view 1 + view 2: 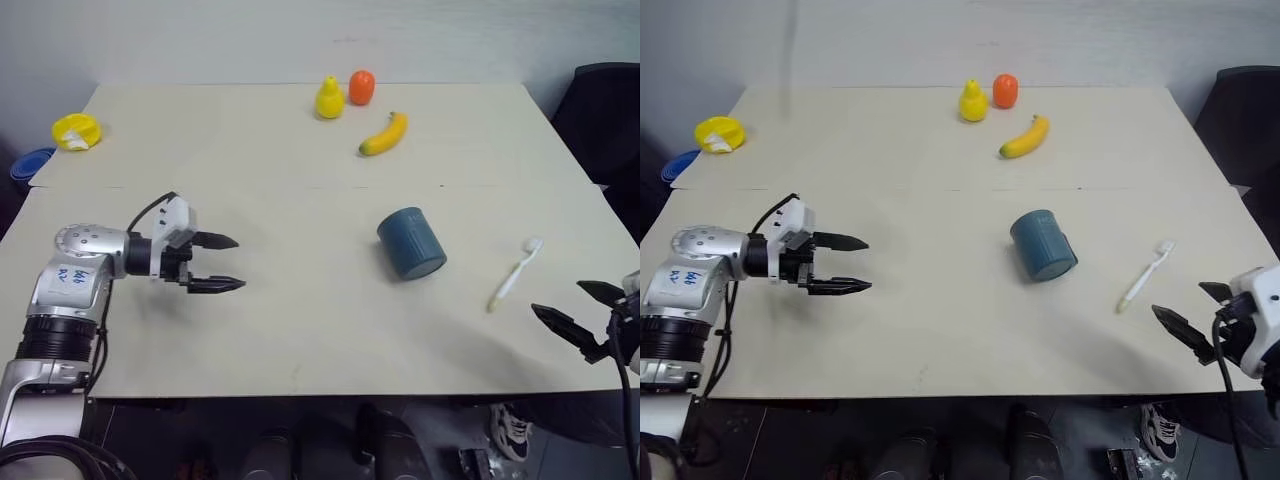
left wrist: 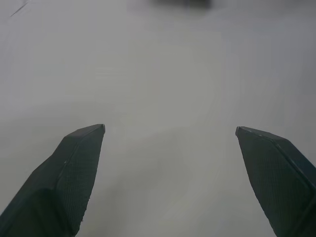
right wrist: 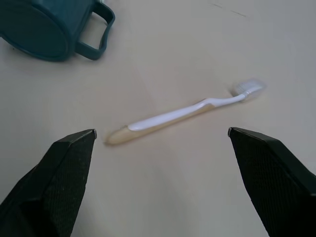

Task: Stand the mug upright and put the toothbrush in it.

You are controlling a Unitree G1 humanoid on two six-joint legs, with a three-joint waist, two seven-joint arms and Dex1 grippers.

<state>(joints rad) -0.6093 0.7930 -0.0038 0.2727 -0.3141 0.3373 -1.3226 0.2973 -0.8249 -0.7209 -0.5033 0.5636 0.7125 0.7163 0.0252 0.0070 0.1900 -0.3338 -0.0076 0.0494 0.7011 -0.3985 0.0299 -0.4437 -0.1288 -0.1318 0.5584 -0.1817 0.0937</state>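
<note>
A: Where is the mug (image 1: pixel 411 243) found?

B: It is seen lying on its side right of the frame's centre on the worktop (image 1: pixel 300 330), its closed base turned toward the lower right. Nothing can be dropped into it until it has been stood up.

A: And the toothbrush (image 1: pixel 515 273)?

B: It is laid flat just right of the mug, apart from it, bristled head toward the upper right, handle end toward the lower edge. From the right wrist view it is framed between the two fingers, so that arm appears lined up for it.

A: How are the end effectors held?

B: The right end effector (image 1: pixel 568 311) is held at the lower right, fingers spread wide and nothing gripped, short of the toothbrush. The left end effector (image 1: pixel 222 263) is kept at the left, well apart from the mug, fingers likewise parted and empty, aimed across the worktop toward it.

A: The step in hand?

B: Neither thing is touched; picking up the toothbrush is judged the first need.
</note>
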